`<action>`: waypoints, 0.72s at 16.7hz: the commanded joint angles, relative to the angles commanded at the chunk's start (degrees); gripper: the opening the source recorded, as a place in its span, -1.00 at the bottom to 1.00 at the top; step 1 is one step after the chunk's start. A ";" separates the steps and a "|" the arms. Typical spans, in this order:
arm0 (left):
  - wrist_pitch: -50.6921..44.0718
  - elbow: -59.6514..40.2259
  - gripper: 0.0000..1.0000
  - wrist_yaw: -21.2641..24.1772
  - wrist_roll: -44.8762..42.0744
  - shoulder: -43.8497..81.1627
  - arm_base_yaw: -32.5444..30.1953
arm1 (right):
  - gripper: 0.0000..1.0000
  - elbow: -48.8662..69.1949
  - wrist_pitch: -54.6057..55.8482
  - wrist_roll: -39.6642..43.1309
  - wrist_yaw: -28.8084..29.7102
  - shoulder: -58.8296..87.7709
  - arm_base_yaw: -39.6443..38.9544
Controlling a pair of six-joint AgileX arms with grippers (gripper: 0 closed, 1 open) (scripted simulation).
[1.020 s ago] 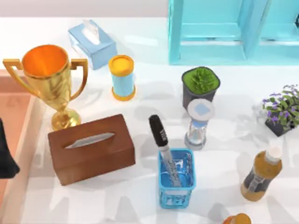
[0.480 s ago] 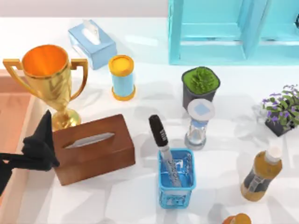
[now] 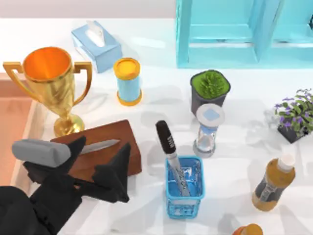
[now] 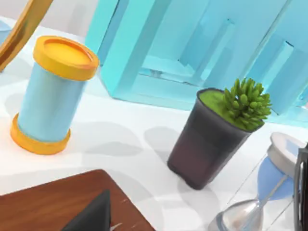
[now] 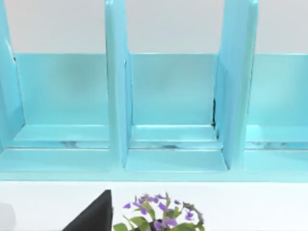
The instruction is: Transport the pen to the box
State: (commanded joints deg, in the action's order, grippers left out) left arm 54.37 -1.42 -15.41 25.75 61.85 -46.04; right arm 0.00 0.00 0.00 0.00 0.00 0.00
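The pen (image 3: 169, 147), with a black cap and a grey barrel, stands tilted in a blue mesh holder (image 3: 184, 192) at the table's middle front. To its left lies the box (image 3: 108, 149), brown wood with a slot in its lid, also seen as a corner in the left wrist view (image 4: 53, 204). My left gripper (image 3: 101, 152) hovers over the box's near side, open, with nothing between its fingers and well left of the pen. One black fingertip (image 4: 94, 217) shows above the box. In the right wrist view, one black finger (image 5: 94, 216) of the right arm points at the shelf.
A gold trophy (image 3: 51, 83) stands behind the box, with a blue tissue box (image 3: 96, 45) and a blue-and-yellow canister (image 3: 128, 81) further back. An hourglass (image 3: 208, 129) and a potted succulent (image 3: 210, 90) crowd the pen's right. A turquoise shelf (image 3: 234, 32), a purple plant (image 3: 296, 115) and a bottle (image 3: 274, 183) stand at right.
My left arm has swung in from the table's left edge and now reaches over the brown box, its fingers spread. The pen and the other objects have not moved.
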 joint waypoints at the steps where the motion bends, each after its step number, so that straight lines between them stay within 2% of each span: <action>1: 3.56 0.01 1.00 -1.05 1.73 4.30 -2.99 | 1.00 0.00 0.00 0.00 0.00 0.00 0.00; 7: 19.65 0.42 1.00 -5.92 9.72 24.45 -16.14 | 1.00 0.00 0.00 0.00 0.00 0.00 0.00; 12: 23.03 0.73 1.00 -7.06 11.48 29.08 -18.71 | 1.00 0.00 0.00 0.00 0.00 0.00 0.00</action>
State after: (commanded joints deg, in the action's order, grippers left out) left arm 77.40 -0.70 -22.46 37.23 90.94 -64.75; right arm 0.00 0.00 0.00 0.00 0.00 0.00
